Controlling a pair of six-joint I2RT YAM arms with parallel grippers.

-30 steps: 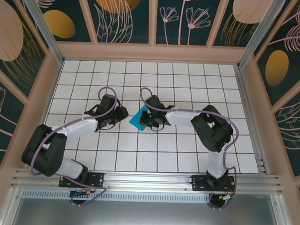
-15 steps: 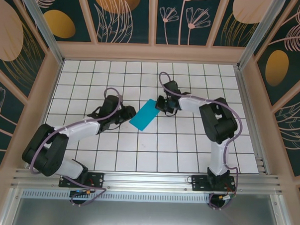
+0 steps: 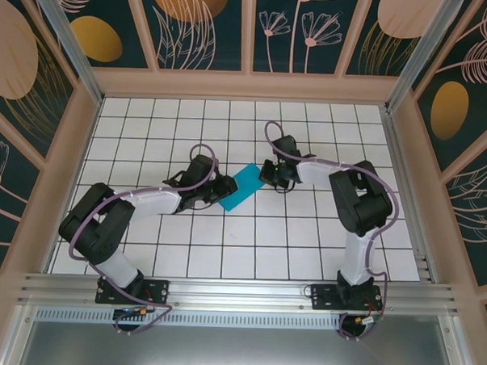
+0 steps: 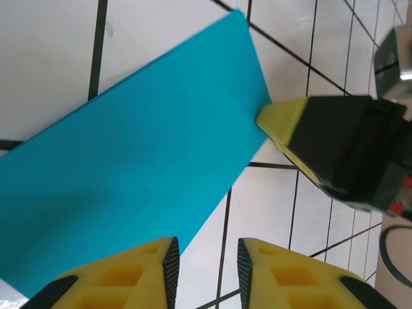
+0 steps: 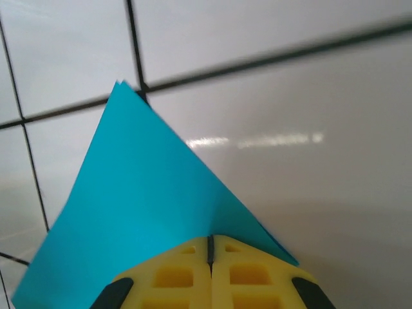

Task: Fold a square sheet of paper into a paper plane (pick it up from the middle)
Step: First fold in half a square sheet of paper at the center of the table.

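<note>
**A:** How do the arms sit over the table (image 3: pixel 248 255)?

**B:** Both lean in across the white grid. The left arm (image 3: pixel 146 201) stretches low from its base, running up and to the right toward the middle. The right arm (image 3: pixel 352 195) climbs from its base, folds at the elbow and turns back to the left, so the two wrists face each other.

**A:** And the sheet of paper (image 3: pixel 245 187)?

**B:** It's a teal oblong, lying slantwise near the table's middle, between the two wrists.

**A:** What about the right gripper (image 5: pixel 210 239)?

**B:** Its yellow fingers are pressed together with only a hairline seam between them, pinching the sheet's edge close to the far corner.

**A:** The left gripper (image 4: pixel 205 248)?

**B:** Its jaws stand a little apart, with bare tile and a grid line showing in the gap and nothing between them. One finger overlaps the sheet's near long edge. I can't tell whether it touches the sheet.
</note>
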